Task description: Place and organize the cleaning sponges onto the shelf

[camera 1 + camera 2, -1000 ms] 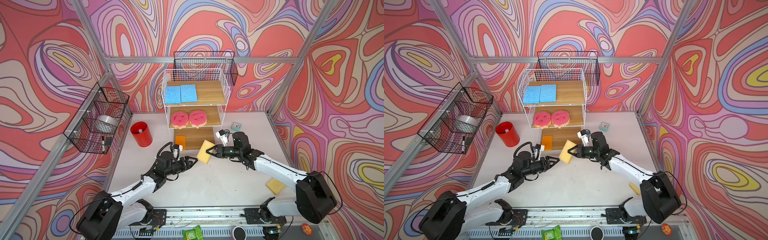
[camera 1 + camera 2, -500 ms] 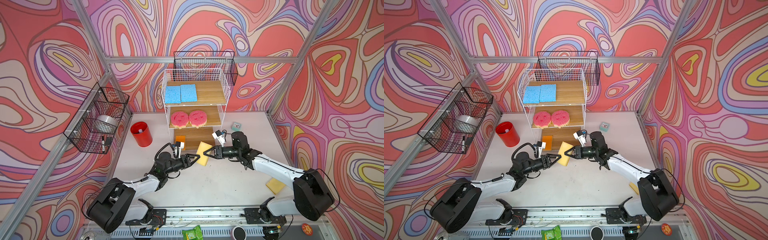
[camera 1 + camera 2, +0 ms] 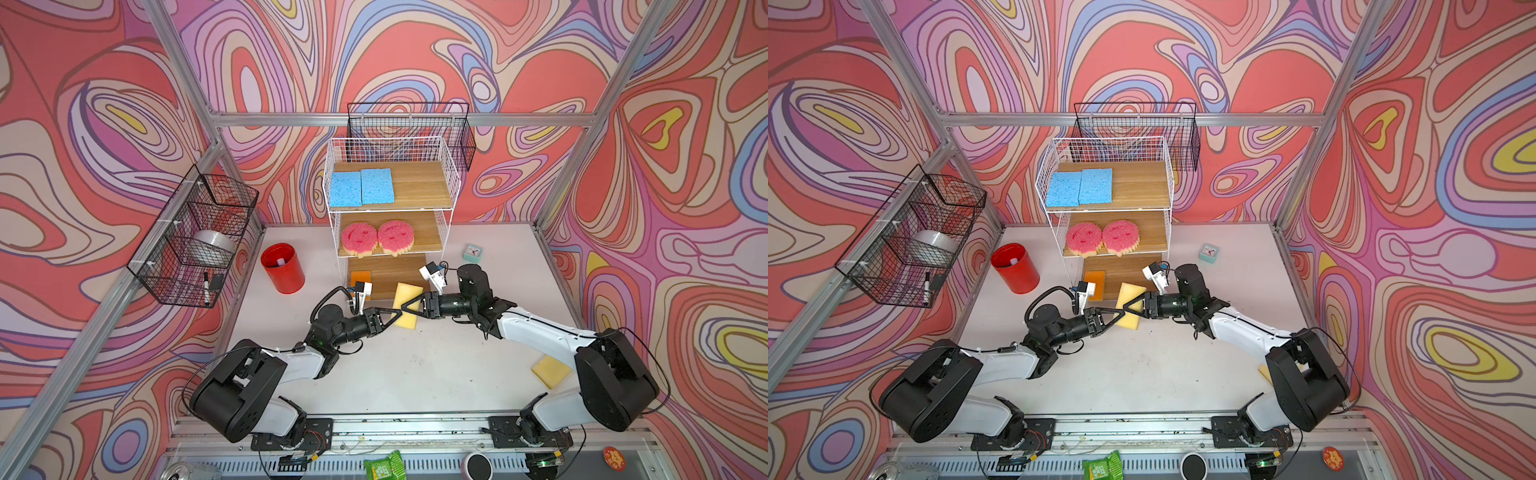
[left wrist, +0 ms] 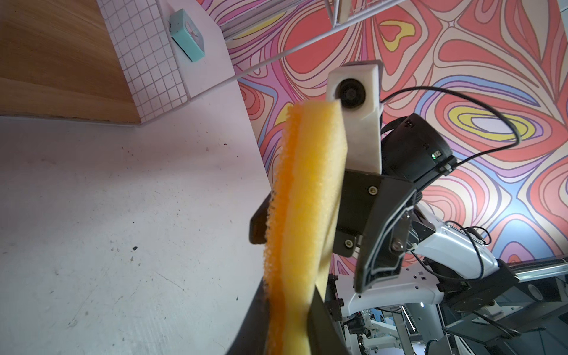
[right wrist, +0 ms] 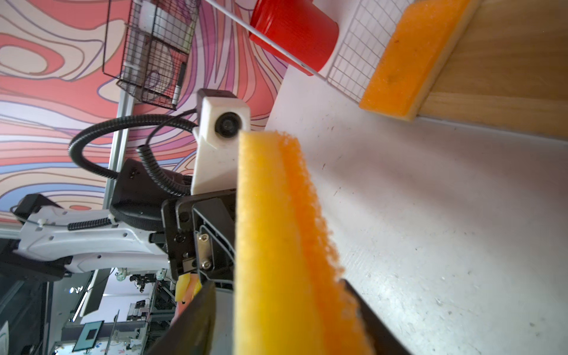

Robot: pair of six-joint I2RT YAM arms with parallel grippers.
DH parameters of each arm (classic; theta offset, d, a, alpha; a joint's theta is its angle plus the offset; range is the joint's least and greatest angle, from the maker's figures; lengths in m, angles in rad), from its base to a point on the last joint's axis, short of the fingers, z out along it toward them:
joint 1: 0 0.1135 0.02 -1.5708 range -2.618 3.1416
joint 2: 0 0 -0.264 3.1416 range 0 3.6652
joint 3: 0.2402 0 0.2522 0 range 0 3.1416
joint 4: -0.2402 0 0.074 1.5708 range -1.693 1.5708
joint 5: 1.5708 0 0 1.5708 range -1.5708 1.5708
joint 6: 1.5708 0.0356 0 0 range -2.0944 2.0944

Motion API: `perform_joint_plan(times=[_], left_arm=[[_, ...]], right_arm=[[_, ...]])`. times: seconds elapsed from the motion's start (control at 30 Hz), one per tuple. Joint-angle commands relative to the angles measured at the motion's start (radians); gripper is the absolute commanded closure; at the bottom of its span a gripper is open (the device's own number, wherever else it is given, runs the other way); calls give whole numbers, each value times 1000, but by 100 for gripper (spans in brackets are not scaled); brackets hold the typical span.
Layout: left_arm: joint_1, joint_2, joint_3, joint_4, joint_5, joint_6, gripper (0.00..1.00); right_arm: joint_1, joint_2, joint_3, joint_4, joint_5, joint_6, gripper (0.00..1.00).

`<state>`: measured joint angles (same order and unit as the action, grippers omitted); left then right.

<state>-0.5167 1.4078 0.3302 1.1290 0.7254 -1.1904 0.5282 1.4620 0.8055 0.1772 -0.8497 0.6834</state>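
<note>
A yellow sponge with an orange face (image 3: pixel 406 305) (image 3: pixel 1129 305) hangs on edge above the table, in front of the shelf (image 3: pixel 453 183), between both grippers. My left gripper (image 3: pixel 395 316) (image 4: pixel 289 310) is shut on its lower end, both fingers pressed into the foam (image 4: pixel 307 199). My right gripper (image 3: pixel 409 305) (image 5: pixel 276 301) straddles the same sponge (image 5: pixel 276 246) with its jaws open, a gap showing beside one finger. On the shelf lie two blue sponges (image 3: pixel 361 187), two pink round sponges (image 3: pixel 376 237) and an orange sponge (image 3: pixel 360 277). Another yellow sponge (image 3: pixel 550 370) lies on the table by the right arm.
A red cup (image 3: pixel 282 268) stands left of the shelf and a mint clock (image 3: pixel 472 252) right of it. Black wire baskets hang on the left wall (image 3: pixel 195 232) and behind the shelf (image 3: pixel 409 124). The arm bases sit along the front rail.
My left gripper reached in and closed on the sponge's lower end. The right gripper's jaws, shut on the sponge before, have opened. The sponge shifted slightly left.
</note>
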Motion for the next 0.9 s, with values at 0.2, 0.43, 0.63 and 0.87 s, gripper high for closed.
perform_joint_plan(times=[0.2,0.43,0.63,0.87], left_arm=[[4,-362,103,-858,-146,382,91],[-98,-530,317,-1523,-594,621,90],[-375,-318,497,-1763,-1127,653,88],[-499,-102,620,-1856,-1349,687,80]], right_arm=[[4,-76,19,-241,176,-138,12],[3,-195,-63,-274,282,-101,6],[-1,-221,-54,-343,370,-96,6],[-126,-364,-121,-441,514,-15,6]])
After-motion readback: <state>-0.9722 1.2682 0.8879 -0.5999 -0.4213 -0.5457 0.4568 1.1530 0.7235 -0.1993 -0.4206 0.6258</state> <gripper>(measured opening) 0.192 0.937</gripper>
